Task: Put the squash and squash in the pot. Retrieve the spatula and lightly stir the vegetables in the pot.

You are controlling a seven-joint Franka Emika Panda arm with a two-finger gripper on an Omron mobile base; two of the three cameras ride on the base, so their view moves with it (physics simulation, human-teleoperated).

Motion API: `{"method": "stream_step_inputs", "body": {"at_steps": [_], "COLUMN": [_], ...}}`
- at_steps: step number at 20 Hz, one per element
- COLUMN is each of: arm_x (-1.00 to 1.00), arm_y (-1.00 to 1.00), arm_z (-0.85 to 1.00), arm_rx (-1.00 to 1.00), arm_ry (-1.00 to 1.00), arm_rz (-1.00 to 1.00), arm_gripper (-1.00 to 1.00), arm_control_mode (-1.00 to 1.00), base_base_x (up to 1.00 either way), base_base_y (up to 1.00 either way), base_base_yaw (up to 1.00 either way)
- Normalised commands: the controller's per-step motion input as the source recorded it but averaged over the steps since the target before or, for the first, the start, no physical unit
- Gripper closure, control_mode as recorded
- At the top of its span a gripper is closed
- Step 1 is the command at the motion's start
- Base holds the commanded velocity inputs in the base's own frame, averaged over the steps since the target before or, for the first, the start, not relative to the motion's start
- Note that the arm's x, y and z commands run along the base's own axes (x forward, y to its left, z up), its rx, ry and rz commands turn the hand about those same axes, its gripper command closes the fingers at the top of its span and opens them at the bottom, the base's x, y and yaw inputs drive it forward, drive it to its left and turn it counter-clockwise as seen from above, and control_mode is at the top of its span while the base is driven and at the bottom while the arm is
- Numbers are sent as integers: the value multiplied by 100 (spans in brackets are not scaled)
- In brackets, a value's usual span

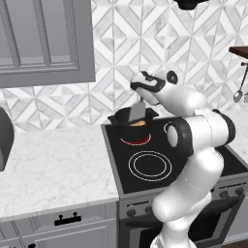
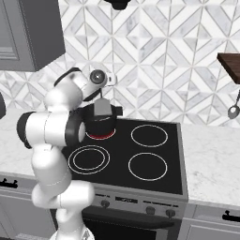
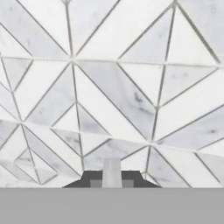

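The squat black pot (image 1: 127,121) (image 2: 100,123) sits on the back left burner, which glows red under it. Tan-orange squash (image 1: 138,123) shows inside the pot near its right rim. My gripper (image 1: 141,100) (image 2: 101,95) (image 3: 111,180) hangs just above the pot, shut on the spatula. The spatula's broad grey blade (image 1: 138,111) (image 2: 102,108) points down into the pot. In the hand view its pale handle (image 3: 111,171) rises between the dark fingertips (image 3: 91,178), with the tiled wall behind.
The black stove top (image 1: 155,164) (image 2: 147,164) has three unlit burner rings. A white marble counter (image 1: 53,164) lies to its left. A steel spoon (image 1: 238,94) (image 2: 233,110) hangs under a wooden shelf (image 2: 229,63) at the right.
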Motion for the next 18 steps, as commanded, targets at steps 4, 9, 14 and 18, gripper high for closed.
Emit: {"method": "stream_step_inputs", "body": {"at_steps": [4,9,14,18], "arm_x": [54,41,27,9], "arm_y": [20,10,3,1], "arm_z": [-20,-12,-38,-42], "arm_rx": [0,0,0,-1], "arm_ry": [10,0,0,0], "arm_rz": [0,0,0,-6], "arm_gripper": [100,100,100,100], "arm_control_mode": [-100,-100,-100,-100], "base_base_x": [0,0,0,0], "base_base_y": [0,0,0,0], "base_base_yaw": [0,0,0,0]}}
